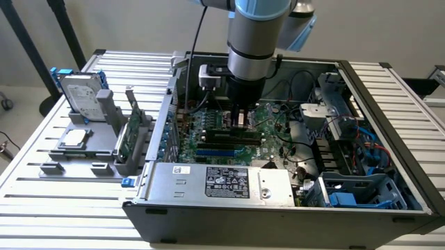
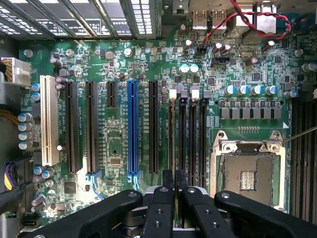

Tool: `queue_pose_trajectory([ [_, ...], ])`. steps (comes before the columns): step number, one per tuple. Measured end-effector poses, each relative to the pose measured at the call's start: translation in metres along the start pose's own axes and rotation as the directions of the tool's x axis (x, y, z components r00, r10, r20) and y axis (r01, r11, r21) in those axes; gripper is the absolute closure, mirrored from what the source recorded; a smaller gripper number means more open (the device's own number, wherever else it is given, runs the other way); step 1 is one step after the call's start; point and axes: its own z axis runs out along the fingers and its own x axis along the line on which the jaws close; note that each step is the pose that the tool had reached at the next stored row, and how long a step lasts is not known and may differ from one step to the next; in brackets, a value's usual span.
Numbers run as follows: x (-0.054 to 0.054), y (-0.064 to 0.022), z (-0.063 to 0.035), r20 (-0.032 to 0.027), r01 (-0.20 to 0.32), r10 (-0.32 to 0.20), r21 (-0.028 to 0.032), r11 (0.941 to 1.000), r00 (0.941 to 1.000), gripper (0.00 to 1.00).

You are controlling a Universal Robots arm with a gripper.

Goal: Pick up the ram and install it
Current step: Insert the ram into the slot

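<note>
Fingers: gripper (image 2: 168, 191) pinches the ram (image 2: 171, 141) edge-on, fingers closed on its upper edge.
Ram position: inside the computer case (image 1: 389, 156), over the black memory slots (image 2: 192, 139) beside the CPU socket (image 2: 247, 173).
Progress: pickup complete; whether the ram is seated cannot be told.

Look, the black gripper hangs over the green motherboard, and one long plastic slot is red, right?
Not red: the wrist view shows that long plastic slot is blue. The black gripper does hang over the green motherboard.
</note>
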Motion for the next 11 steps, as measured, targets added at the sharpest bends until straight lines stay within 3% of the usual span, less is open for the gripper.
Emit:
queue_pose_trajectory([
  [11,-0.0002,-0.0016,0.001,-0.0025,0.004,-0.004,-0.0027,1.0,1.0,0.87],
])
